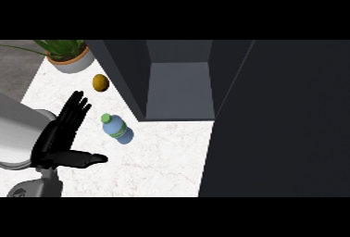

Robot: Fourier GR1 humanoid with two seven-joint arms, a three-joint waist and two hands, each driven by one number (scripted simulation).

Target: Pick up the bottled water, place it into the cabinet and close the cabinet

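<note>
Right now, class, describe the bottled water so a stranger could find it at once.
Start at the dark open cabinet on the white marble counter. Just left of its opening stands the bottled water, beside the left hand. Unlike the round brown fruit beyond it, it is pale blue with a green cap.

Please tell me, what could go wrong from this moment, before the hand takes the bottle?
1. The bottle stands upright on the counter, so it may tip over if the open left hand nudges it.
2. A small brown round thing and a potted plant sit beyond the bottle; a wide sweep might knock them.
3. The open cabinet has a dark door at the right; the arm could bump it.
</note>
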